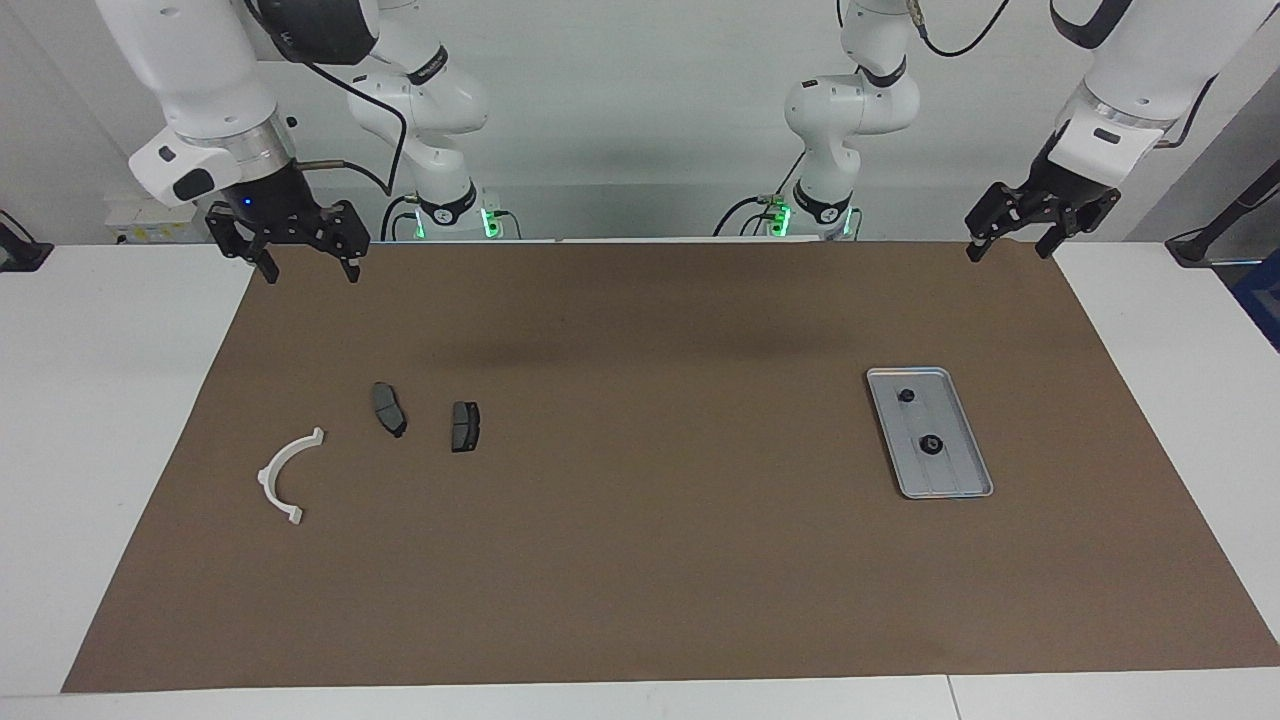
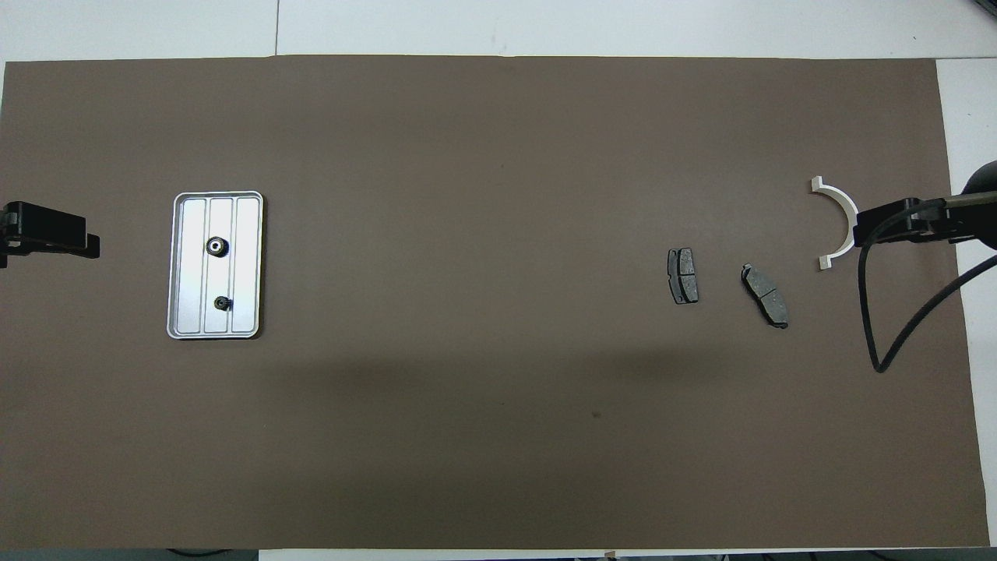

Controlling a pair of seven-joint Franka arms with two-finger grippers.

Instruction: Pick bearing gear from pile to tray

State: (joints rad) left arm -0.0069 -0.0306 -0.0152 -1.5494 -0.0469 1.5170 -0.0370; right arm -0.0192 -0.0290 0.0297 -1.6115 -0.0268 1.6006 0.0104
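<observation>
A robotics lab: two white arms (image 1: 420,110) bolted at a paper-covered table (image 1: 640,560).
</observation>
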